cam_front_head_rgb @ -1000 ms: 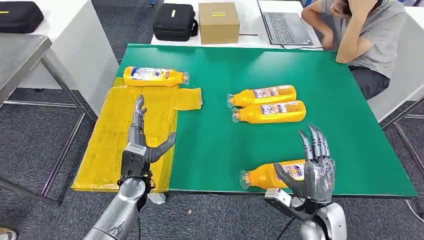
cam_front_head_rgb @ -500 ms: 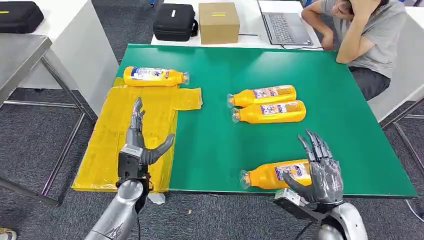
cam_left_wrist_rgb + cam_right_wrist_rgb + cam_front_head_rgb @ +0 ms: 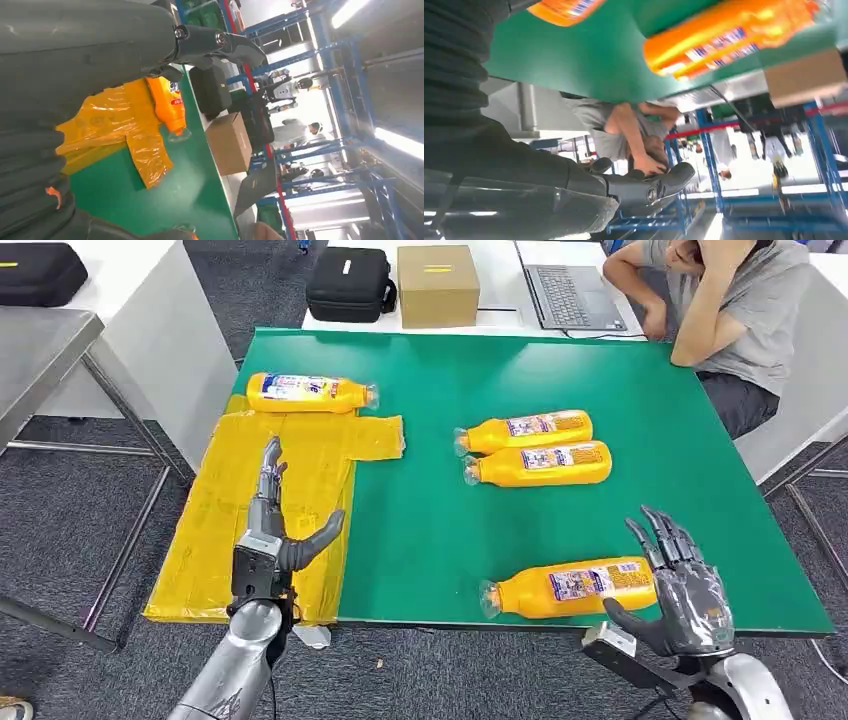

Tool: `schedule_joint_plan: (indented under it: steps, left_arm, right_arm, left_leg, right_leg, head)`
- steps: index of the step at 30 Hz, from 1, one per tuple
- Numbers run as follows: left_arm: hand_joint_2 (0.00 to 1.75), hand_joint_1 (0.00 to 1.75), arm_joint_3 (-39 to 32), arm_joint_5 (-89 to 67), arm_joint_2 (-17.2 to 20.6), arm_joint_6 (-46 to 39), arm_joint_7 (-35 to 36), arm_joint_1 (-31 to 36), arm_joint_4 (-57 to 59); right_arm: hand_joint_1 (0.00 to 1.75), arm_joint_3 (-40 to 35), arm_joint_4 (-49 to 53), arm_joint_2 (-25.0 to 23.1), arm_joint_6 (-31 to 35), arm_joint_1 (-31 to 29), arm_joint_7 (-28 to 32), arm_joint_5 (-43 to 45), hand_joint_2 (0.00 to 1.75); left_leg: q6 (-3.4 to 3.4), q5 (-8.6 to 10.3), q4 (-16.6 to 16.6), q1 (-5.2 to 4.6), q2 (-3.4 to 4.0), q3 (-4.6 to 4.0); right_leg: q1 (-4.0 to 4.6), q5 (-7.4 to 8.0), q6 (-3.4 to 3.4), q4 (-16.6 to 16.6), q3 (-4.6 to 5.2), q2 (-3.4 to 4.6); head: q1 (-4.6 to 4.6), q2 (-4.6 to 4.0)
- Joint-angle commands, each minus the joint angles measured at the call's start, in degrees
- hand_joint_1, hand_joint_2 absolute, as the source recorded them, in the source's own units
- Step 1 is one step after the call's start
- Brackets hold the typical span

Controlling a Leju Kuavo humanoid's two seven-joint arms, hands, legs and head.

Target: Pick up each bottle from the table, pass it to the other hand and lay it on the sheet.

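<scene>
Right hand (image 3: 687, 592) now at right end of near bottle (image 3: 567, 588).

table: green top (image 3: 440, 520), square-on, near edge toward robot
sheet: yellow plastic sheet (image 3: 215, 530) on table's left side, draped over left edge, crinkled
bottle on sheet: orange bottle (image 3: 305, 393) lying flat at sheet's far end, cap pointing right
middle pair: two orange bottles (image 3: 525, 431) (image 3: 540, 465) lying side by side, just beside each other, caps left
near bottle: orange bottle (image 3: 565, 588) lying flat by near edge, cap left
</scene>
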State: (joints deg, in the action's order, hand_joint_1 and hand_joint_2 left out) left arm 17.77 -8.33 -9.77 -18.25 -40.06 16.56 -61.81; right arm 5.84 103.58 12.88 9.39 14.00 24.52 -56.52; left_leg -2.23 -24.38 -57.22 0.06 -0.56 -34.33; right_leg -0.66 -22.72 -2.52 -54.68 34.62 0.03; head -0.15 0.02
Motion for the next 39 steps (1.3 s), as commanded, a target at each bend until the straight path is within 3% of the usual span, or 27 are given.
schedule_joint_plan:
  steps: [1,3,13,18,23,36,39]
  left_arm:
    - [1.75,0.00,-1.35,-0.46,0.62,0.56,0.47,1.04,0.69]
    - [1.75,0.00,-1.25,-0.49,0.84,0.88,0.52,1.28,0.68]
    - [1.75,0.00,-1.41,-0.39,1.10,1.28,0.66,1.00,0.12]
    - [1.75,0.00,-1.25,-0.96,0.88,2.17,1.83,0.96,-0.15]
    - [1.75,0.00,-0.70,-1.45,0.09,2.71,2.12,1.78,0.77]
    - [1.75,0.00,-0.31,-1.67,-0.40,3.22,2.68,2.56,2.32]
    - [1.75,0.00,-0.10,-1.90,-1.08,3.93,2.96,2.70,2.63]
  right_arm:
    - [0.00,2.71,2.00,1.77,-4.18,1.01,-0.29,-1.46,1.75]
    - [0.00,2.82,2.34,3.35,-7.84,1.77,-1.01,-1.90,1.75]
    - [0.00,3.25,1.61,5.45,-10.67,3.20,-0.82,-2.17,1.75]
    - [0.00,-0.15,-1.20,6.22,-12.22,1.35,-1.81,-4.90,1.75]
    - [0.00,-3.07,-5.15,5.35,-11.33,-2.54,-2.24,-7.01,1.75]
    - [0.00,-6.25,-9.24,5.96,-10.63,-3.53,-1.99,-6.82,1.75]
    - [0.00,-7.91,-11.20,3.78,-9.14,-4.54,-2.02,-6.99,1.75]
  left_leg:
    - [0.10,-0.11,0.02,0.01,0.08,0.20]
    - [0.11,-0.15,0.00,0.01,0.09,0.29]
    - [0.09,-0.12,0.01,0.00,0.03,0.23]
    - [0.11,-0.15,0.03,0.03,0.20,0.32]
    - [0.10,-0.11,0.06,0.05,0.21,0.28]
    - [0.08,-0.08,0.04,0.05,0.11,0.23]
    - [0.08,-0.08,0.04,0.05,0.11,0.24]
  right_leg:
    - [0.02,-0.10,0.09,-0.01,-0.17,0.04]
    - [0.02,-0.15,0.11,-0.04,-0.25,0.03]
    - [0.01,-0.13,0.09,-0.02,-0.20,-0.02]
    - [0.04,-0.09,0.10,0.03,-0.26,0.15]
    - [0.06,-0.03,0.09,0.08,-0.23,0.17]
    - [0.06,-0.04,0.07,0.07,-0.22,0.06]
    - [0.06,-0.04,0.08,0.07,-0.22,0.05]
  head:
    - [0.00,0.00]
    - [0.00,0.00]
    - [0.00,0.00]
    - [-0.02,0.00]
    - [0.00,0.00]
    - [0.02,0.00]
    - [0.02,0.00]
